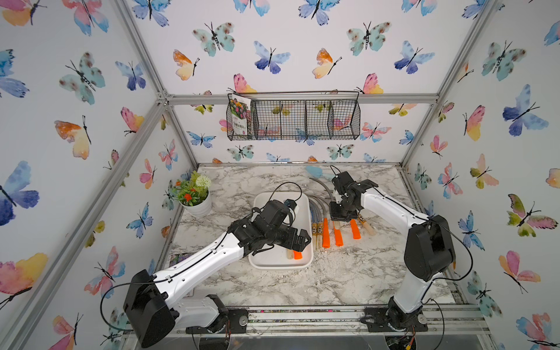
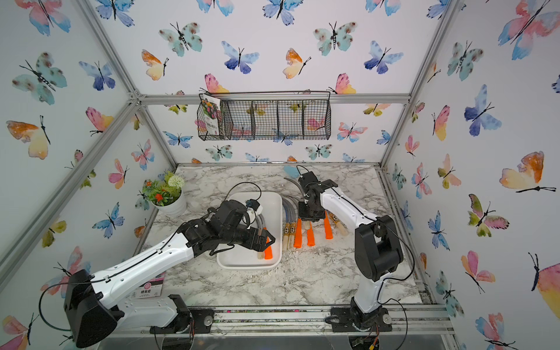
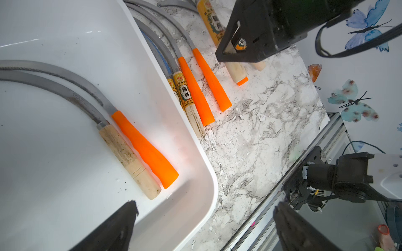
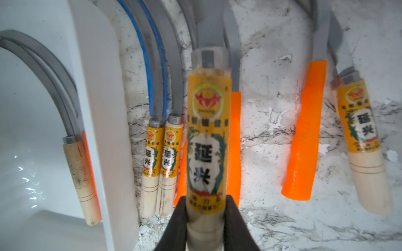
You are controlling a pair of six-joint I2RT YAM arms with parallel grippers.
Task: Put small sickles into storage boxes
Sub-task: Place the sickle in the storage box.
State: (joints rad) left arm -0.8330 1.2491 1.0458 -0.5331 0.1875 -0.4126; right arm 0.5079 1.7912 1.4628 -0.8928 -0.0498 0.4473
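The white storage box (image 1: pixel 274 263) lies mid-table with two small sickles in it, one orange-handled (image 3: pixel 144 150) and one with a bare wooden handle (image 3: pixel 128 158). My left gripper (image 3: pixel 205 208) hangs open over the box's near right corner with nothing between its fingers; in both top views it hovers above those two handles (image 1: pixel 303 241) (image 2: pixel 268 239). My right gripper (image 4: pixel 205 202) is shut on a labelled wooden-handled sickle (image 4: pixel 206 141), lifted above the row right of the box. That row holds two labelled wooden handles (image 1: pixel 316 231), three orange ones (image 1: pixel 325 233) and another wooden one (image 1: pixel 366 225).
A white flower pot (image 1: pixel 195 197) stands at the table's left. A black wire basket (image 1: pixel 294 119) with a seed packet (image 1: pixel 241 115) hangs on the back wall. A pale blue trowel (image 1: pixel 315 171) lies at the back. A packet (image 2: pixel 151 286) sits front left.
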